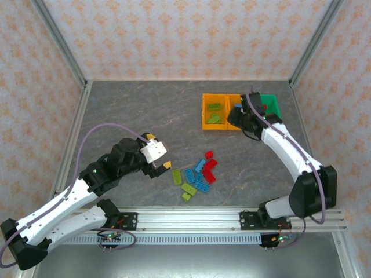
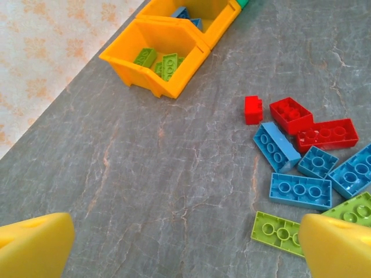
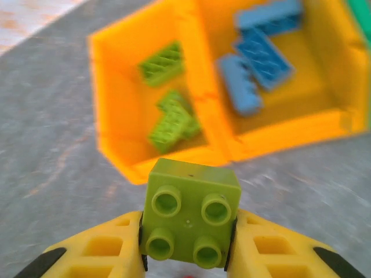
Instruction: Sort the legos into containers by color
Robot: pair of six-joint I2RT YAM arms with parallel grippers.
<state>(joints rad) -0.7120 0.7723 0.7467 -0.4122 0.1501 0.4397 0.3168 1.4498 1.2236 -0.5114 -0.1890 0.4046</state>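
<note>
Sort partly done, by my reading. The left orange bin point(image 1: 214, 128) holds lime green pieces, two or three as far as I can count, and the middle orange bin point(image 3: 290, 130) just right of it holds three blue ones. The green bin point(image 1: 271, 101) sits at the far right of the row; I can see a red piece inside it. No red piece is visible in either orange bin. The unsorted pile point(image 1: 197, 174) lies mid-table, nearer to me than the bins and well apart from them: a dozen or so legos, reds on the far side, blues in the middle, greens on the near and left edges, some touching. My right gripper point(image 3: 188, 231) is clenched on a lime green brick point(image 3: 191, 197), a square two-by-two with four round studs facing the wrist camera, its sides pinched between the yellow fingers. It hangs just on the near side of the two orange bins, about level with the wall they share; the wrist picture is blurred, so I cannot place it more finely. I judge it belongs in the left bin with the other greens. My left gripper point(image 2: 185, 249) is released, jaws wide and holding nothing, hovering over the table point(image 2: 145, 174) just left of the pile, with a green plate beside its right finger
</note>
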